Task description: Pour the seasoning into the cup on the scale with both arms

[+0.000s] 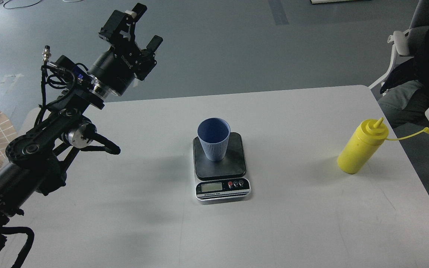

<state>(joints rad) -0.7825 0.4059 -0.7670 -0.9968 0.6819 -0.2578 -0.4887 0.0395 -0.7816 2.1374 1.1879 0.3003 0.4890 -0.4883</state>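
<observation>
My left claw (140,28) hangs open and empty above the white table's (292,208) far-left edge; no right claw shows. Right of it, the ribbed dusty-blue tumbler (213,139) already stands on the small dark-plated kitchen scale (221,169). Farther right, the tall yellow plastic squeeze bottle (361,147) stands untouched, so gripping and pouring remain.

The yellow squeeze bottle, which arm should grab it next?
Probably the right: the yellow squeeze bottle stands at the table's right edge, while the left claw hangs open, far left and raised. The right arm is out of view, though.

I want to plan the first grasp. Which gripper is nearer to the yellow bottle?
Probably the right. The left gripper is raised, open, far to the left of the yellow bottle, beyond the cup. The right gripper is out of view.
</observation>
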